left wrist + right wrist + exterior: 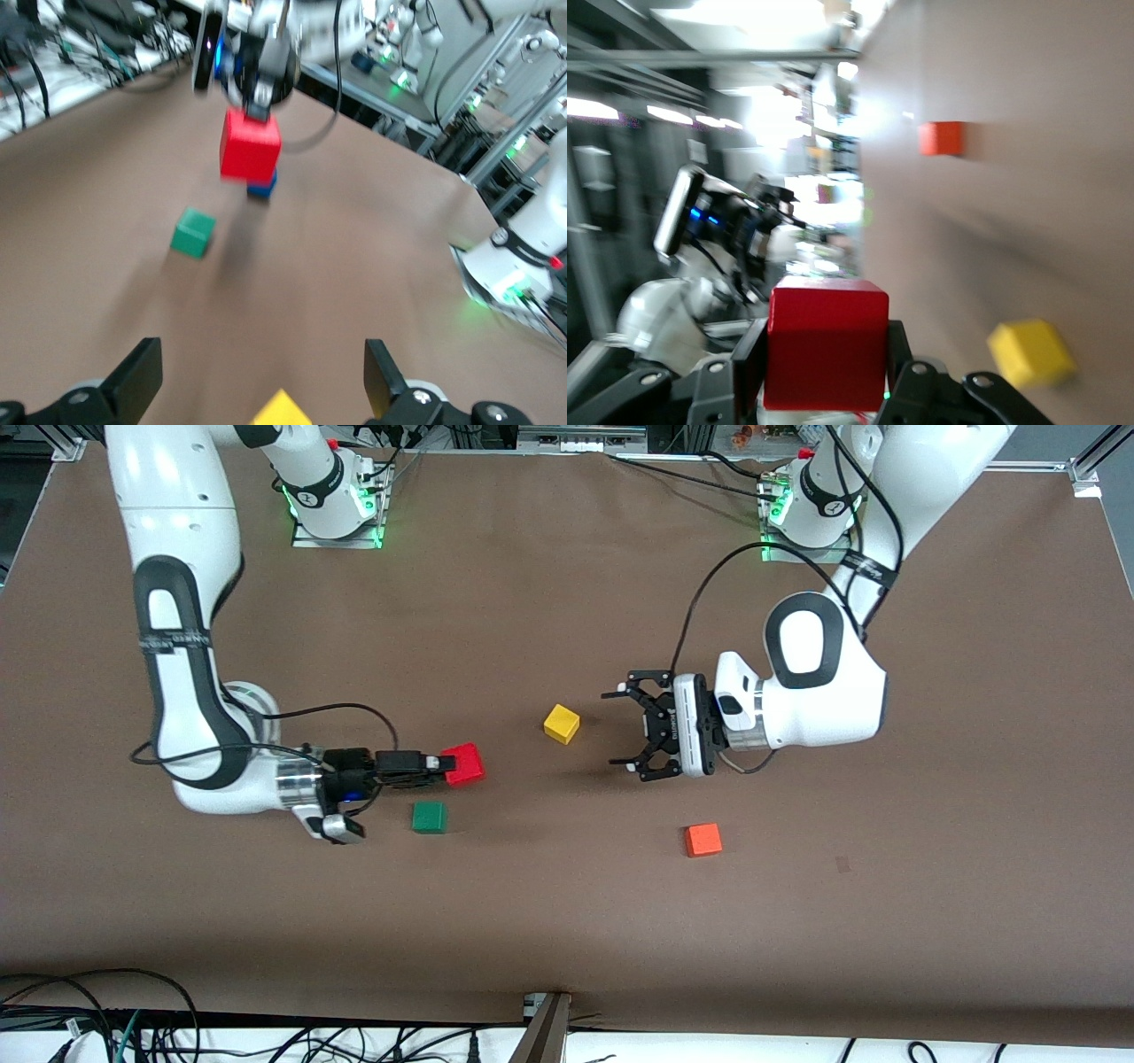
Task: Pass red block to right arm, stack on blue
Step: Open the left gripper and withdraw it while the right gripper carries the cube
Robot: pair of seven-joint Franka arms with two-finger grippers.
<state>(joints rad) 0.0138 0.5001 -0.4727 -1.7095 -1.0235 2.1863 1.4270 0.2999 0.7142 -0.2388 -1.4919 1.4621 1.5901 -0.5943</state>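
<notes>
Right hand (443,766) pinching red block (464,763) in the air; left hand (631,729) spread, moving over surface (567,921) beside yellow block (562,723).

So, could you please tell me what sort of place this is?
Probably a robotics lab: two arms bolted to a brown-covered table, loose cables along its edge, and coloured cubes like the yellow block as test pieces.

Five cubes in all, one of each colour: red block (464,763), blue cube (261,186), green cube (429,817), yellow cube (562,724), orange cube (702,840). Two robot arms.
</notes>
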